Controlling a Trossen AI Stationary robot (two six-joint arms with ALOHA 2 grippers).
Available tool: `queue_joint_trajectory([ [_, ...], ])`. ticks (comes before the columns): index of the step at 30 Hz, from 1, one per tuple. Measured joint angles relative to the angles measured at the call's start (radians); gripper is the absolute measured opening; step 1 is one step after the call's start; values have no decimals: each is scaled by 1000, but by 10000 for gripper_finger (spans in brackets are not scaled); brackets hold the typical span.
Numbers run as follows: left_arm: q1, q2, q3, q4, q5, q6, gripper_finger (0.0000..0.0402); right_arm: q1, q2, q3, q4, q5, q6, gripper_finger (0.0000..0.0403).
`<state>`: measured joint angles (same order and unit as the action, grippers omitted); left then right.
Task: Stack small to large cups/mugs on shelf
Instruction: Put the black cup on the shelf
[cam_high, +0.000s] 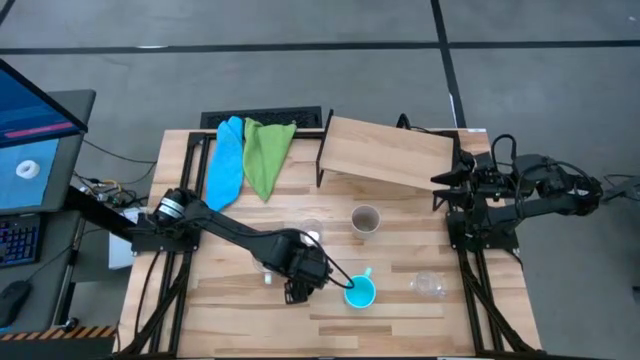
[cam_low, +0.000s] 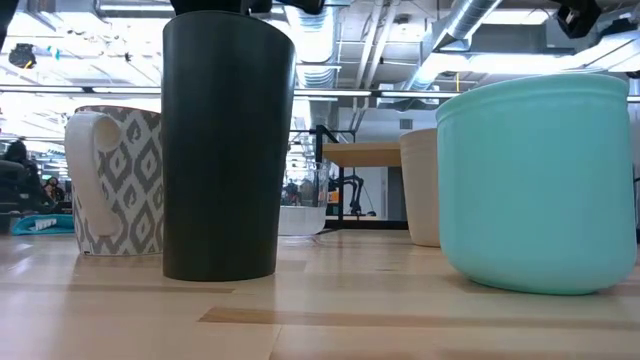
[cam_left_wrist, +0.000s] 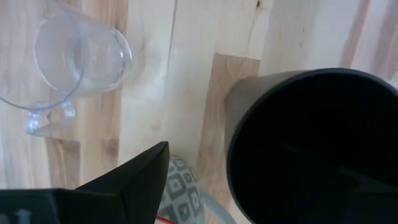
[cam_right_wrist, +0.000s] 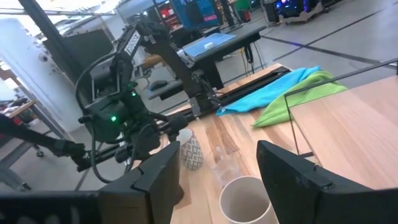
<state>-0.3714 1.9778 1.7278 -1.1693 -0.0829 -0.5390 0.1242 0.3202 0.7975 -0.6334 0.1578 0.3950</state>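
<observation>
While the tall black cup (cam_left_wrist: 317, 146) stood upright on the table (cam_high: 400, 310), the left gripper (cam_high: 300, 283) hung directly over it. The wrist view looked straight down into its dark mouth. One finger (cam_left_wrist: 134, 180) lay outside the rim on the near side; its partner appeared as a dark shape inside the mouth, though that was hard to be sure of. Jaws parted, astride the wall by the look of it; no squeeze on the cup could be made out.

Judgement: step in hand was a rim pinch on the black cup. To do it well, settle until the wall sits deep between the fingers, close square to the wall, then lift straight up so the cup clears its neighbours.

Neighbours were close. A patterned white mug (cam_low: 115, 180) stood just beside the black cup. The teal mug (cam_high: 360, 293) sat near on the other side, and a clear handled cup (cam_left_wrist: 78, 59) stood a little farther off. A beige tumbler (cam_high: 366, 220) stood toward the shelf (cam_high: 390, 150), and a second clear cup (cam_high: 428, 285) lay nearer the right side. The shelf board carried nothing.

The right gripper (cam_right_wrist: 217, 171) waited at the right edge beside the shelf, fingers apart, holding nothing. Blue and green cloths (cam_high: 250, 155) lay at the far left corner.
</observation>
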Motion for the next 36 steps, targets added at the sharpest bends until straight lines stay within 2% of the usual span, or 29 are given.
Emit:
queue_joint_trajectory([
  [5, -1, 1, 36, -33, 18, -24, 211, 0, 0, 0, 0, 0, -1, 233],
  [16, 6, 1, 37, -32, 21, -30, 32, 0, 0, 0, 0, 0, -2, 233],
  [18, 7, 1, 37, -31, 37, -29, 9, 0, 0, 0, 0, 0, -2, 233],
  [24, 12, 1, 40, -12, 56, -48, 3, 0, 0, 0, 0, 0, -2, 233],
  [27, 17, -3, 87, -27, 91, -50, 2, 0, 0, 0, 0, 0, -3, 233],
  [32, 24, -6, 263, -48, 107, -61, 1, 0, 0, 0, 0, 0, -3, 233],
  [36, 33, -7, 474, -123, 106, -72, 1, 0, 0, 0, 0, 0, -3, 233],
])
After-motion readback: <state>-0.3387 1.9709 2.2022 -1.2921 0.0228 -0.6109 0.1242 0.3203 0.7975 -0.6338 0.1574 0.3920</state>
